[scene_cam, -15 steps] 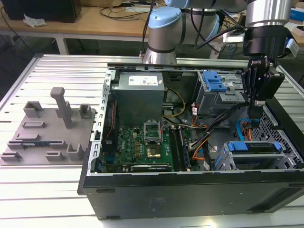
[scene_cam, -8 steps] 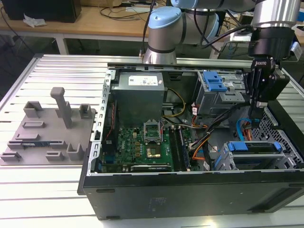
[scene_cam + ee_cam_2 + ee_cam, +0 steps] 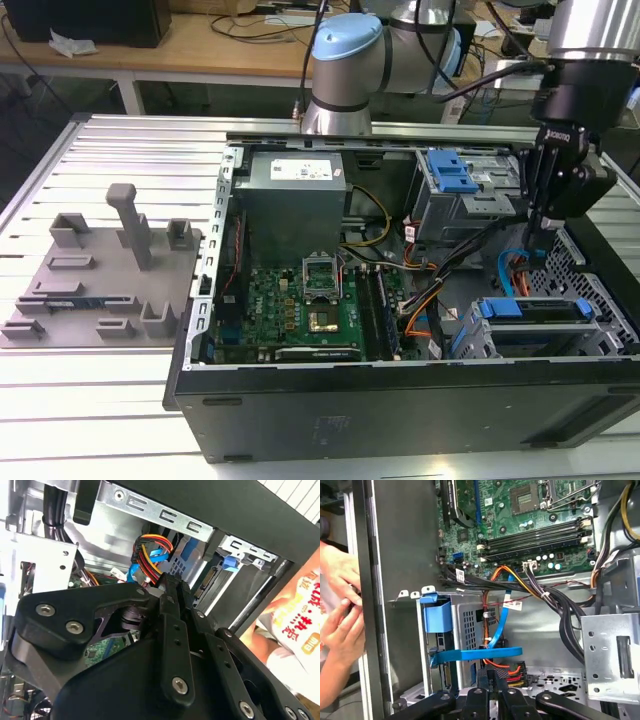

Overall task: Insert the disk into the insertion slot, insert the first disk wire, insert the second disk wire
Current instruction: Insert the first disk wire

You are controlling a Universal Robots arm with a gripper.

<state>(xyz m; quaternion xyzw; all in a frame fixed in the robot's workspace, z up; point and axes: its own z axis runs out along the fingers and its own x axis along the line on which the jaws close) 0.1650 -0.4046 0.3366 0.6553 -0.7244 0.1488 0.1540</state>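
Closest in the exterior view is the black wall of the computer case (image 3: pixel 400 410). The case lies open on a ribbed metal table (image 3: pixel 60 400). A green board (image 3: pixel 320 300) sits inside the case. A grey plate (image 3: pixel 100 285) with little blocks on it lies on the table at the exterior view's left, just beside the case. At the exterior view's right the gripper (image 3: pixel 532 243) points down at a slant into the case. The disk (image 3: pixel 540 312), with its blue frame, stands on edge inside the insertion slot (image 3: pixel 478 338), which is a low grey metal box. The gripper hangs just above the slot, near a blue cable (image 3: pixel 505 268).

In the second wrist view the gripper (image 3: pixel 170 582) looks big and black. Its two fingers (image 3: pixel 169 615) are pressed close together. The coloured wires (image 3: pixel 150 550), red, yellow and orange, end right at the tips. The blue cable (image 3: pixel 134 572) runs beside them. It is not clear if the plug of the wires is pinched between the tips.

In the first wrist view the gripper (image 3: pixel 494 675) has its tips right next to the coloured wires (image 3: pixel 512 669). The blue cable (image 3: pixel 475 654) runs across the holey wall of the insertion slot (image 3: pixel 470 622) to the end of the disk (image 3: pixel 437 617). Two hands (image 3: pixel 337 605) are held together outside the case.
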